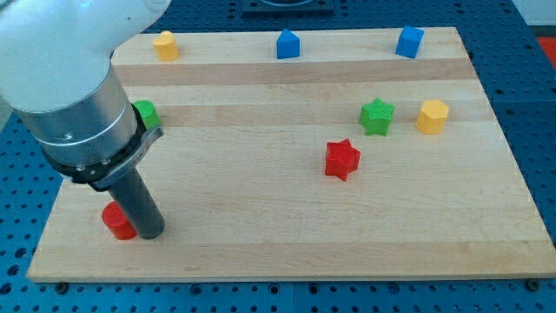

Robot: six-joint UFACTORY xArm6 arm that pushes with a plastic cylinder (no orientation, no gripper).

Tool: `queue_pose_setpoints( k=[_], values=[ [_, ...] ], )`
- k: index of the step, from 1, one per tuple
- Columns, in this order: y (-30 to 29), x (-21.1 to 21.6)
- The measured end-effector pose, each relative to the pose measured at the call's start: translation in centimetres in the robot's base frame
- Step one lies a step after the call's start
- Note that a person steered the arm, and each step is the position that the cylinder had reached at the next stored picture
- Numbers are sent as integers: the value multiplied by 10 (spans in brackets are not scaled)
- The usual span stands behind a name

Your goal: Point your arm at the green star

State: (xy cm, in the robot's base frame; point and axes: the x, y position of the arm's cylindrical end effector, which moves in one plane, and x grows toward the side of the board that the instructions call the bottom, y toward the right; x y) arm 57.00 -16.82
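The green star [377, 116] lies on the wooden board [287, 226] at the view's right of centre. My tip [149, 233] rests on the board near the view's bottom left, far to the left of the green star. It stands right beside a red block [117, 222], touching or nearly touching it. The arm's body hides part of the board's left side.
A red star [342, 159] lies below and left of the green star. A yellow block [432, 116] sits just right of the green star. A green block [146, 113] peeks from behind the arm. Along the top edge lie a yellow block [165, 44] and two blue blocks [287, 44] [409, 42].
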Motion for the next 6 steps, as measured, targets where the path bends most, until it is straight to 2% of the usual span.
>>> queue_pose_setpoints(
  k=[2,4,6],
  values=[
    [-15,0],
    [28,-9],
    [62,-87]
  ],
)
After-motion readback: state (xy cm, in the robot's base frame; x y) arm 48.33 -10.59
